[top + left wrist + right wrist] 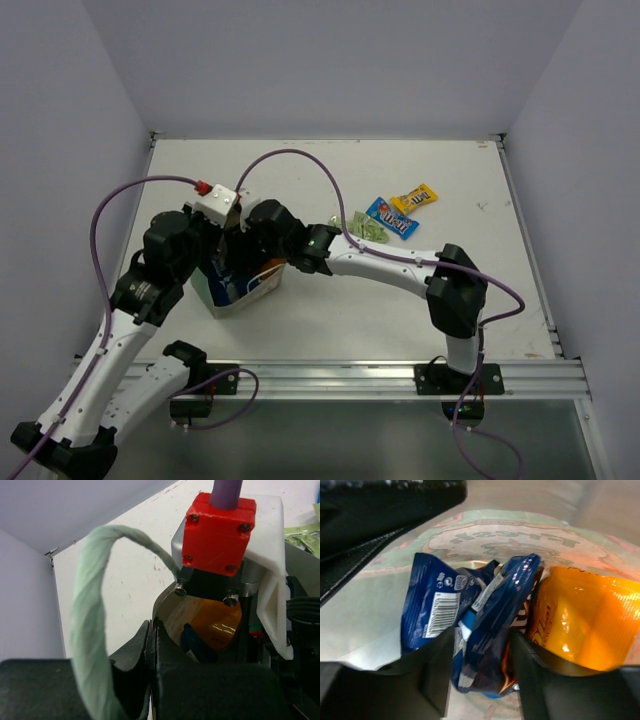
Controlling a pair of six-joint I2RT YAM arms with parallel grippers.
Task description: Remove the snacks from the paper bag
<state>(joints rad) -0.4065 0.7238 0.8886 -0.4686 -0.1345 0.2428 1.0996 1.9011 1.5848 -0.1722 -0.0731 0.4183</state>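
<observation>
Both of my pincers are at the paper bag (250,293), which stands on the worktop (330,170) close to the near edge, left of the middle. My left pincer (152,630) has its fingers pressed together on the bag's rim, and the pale green string handle (87,630) arches up just beside them. My right pincer (482,647) reaches down through the bag's open mouth. Its fingers (436,680) sit around a dark blue chip bag (502,605) and are still closing, so it is not yet clamped on that packet. Just left of it, and touching it, stands a second blue chip bag (432,607) with a barcode. On the other side is an orange pouch (585,625), close against the inner wall. All three packets are inside the bag, with the printed panel showing through behind them. Farther out, to the right and well apart from the bag, lie pale green sachets (365,228). Just beside them is a blue candy pack (392,218), and beyond that a yellow candy pack (415,199), all flat on the worktop.
</observation>
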